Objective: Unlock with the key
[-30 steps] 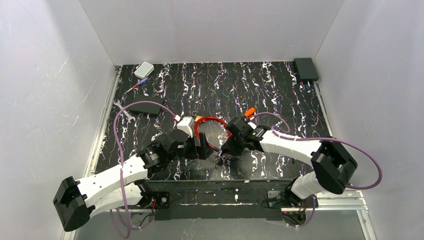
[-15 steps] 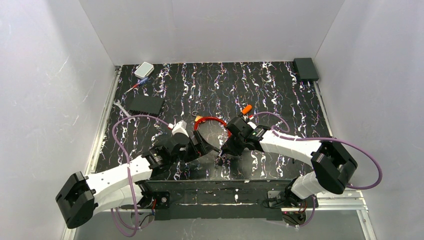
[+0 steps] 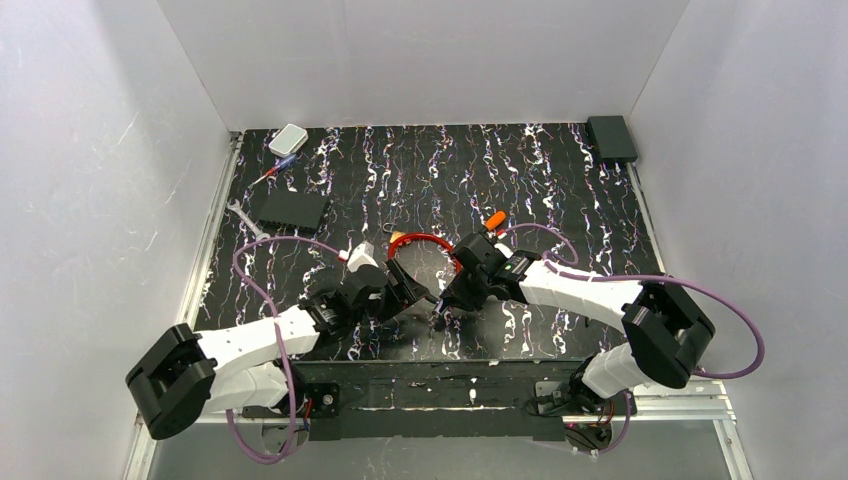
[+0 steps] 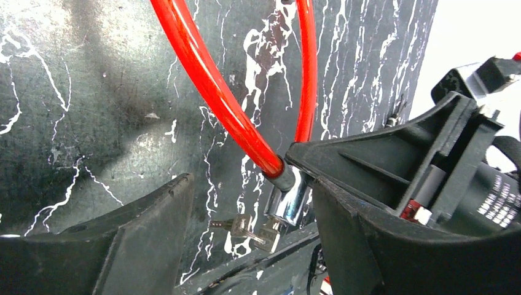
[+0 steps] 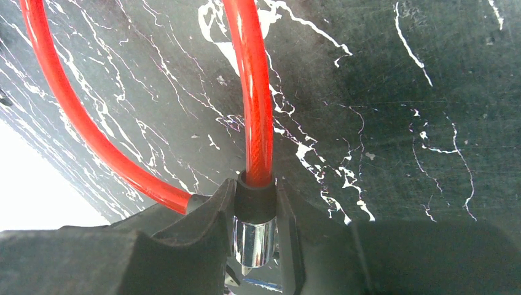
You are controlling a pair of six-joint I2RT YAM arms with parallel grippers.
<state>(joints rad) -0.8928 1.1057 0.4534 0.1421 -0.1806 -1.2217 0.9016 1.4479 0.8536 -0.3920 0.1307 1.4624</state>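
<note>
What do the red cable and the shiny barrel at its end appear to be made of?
The red cable looks sheathed in glossy plastic or vinyl: smooth, slightly translucent, with soft highlights; any core is hidden. The barrel looks like polished, chrome-plated metal, mirror-bright with sharp reflections, beside a matte black collar, probably plastic.

cable (image 5: pixel 255 92) red | table (image 5: pixel 399 92) black, white-veined | lock barrel (image 5: pixel 255 243) chrome
</note>
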